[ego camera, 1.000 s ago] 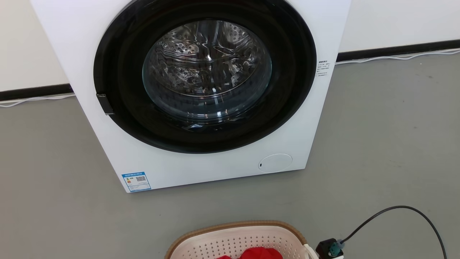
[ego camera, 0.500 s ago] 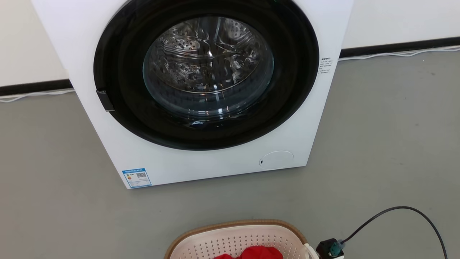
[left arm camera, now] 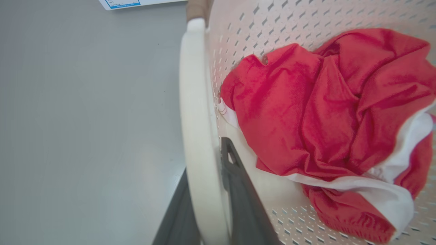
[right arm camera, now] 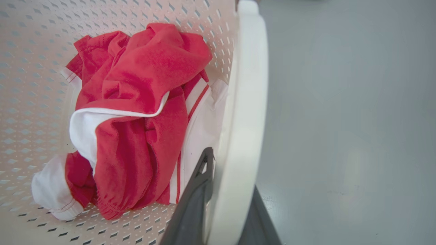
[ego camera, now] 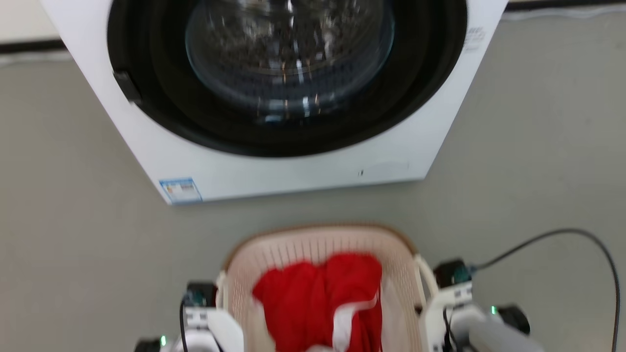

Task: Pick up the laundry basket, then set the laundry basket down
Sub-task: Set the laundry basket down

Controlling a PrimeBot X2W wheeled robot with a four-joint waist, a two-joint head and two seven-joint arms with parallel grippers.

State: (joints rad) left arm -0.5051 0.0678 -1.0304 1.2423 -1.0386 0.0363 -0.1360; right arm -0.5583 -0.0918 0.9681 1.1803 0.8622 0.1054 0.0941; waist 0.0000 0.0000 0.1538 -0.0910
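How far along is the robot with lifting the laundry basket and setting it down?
Grasping looks done: the left gripper clamps the left handle and the right gripper the right handle of the laundry basket, with a red-and-white garment inside. The lift is in hand; whether it is off the floor is unclear. Setting it down is left.

The grey floor [ego camera: 73, 234] is smooth and slightly shiny. A white washing machine [ego camera: 274, 168] stands on it toward its far edge, by the wall, with a blue label [ego camera: 180, 190] at the machine's lower left corner. A pale cord [ego camera: 562, 11] lies along the floor's far edge. In front of the machine is the laundry basket [ego camera: 303, 244]; whether it touches the floor cannot be told.
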